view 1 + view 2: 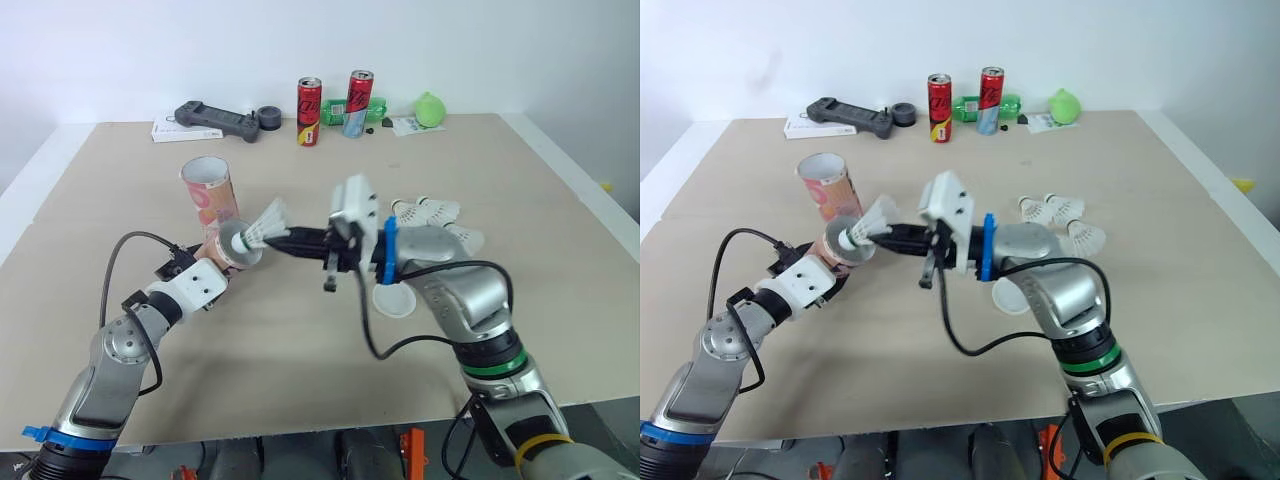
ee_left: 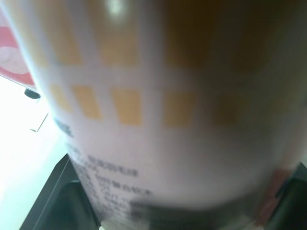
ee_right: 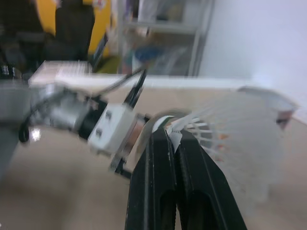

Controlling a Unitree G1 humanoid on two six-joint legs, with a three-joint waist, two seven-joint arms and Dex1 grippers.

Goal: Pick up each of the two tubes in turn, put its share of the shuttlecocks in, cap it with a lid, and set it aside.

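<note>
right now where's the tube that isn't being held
In the left eye view the free tube stands upright on the left half of the table, just behind the tilted tube with a shuttlecock at its mouth.

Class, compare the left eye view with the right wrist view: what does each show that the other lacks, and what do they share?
Left eye view, not the wrist view: two cans, loose shuttlecocks, a white lid and a standing tube on the table. Right wrist view, not the eye view: shelving behind the table. Both: the right pincer shut on a shuttlecock, facing the left pincer, which grips a second tube.
</note>
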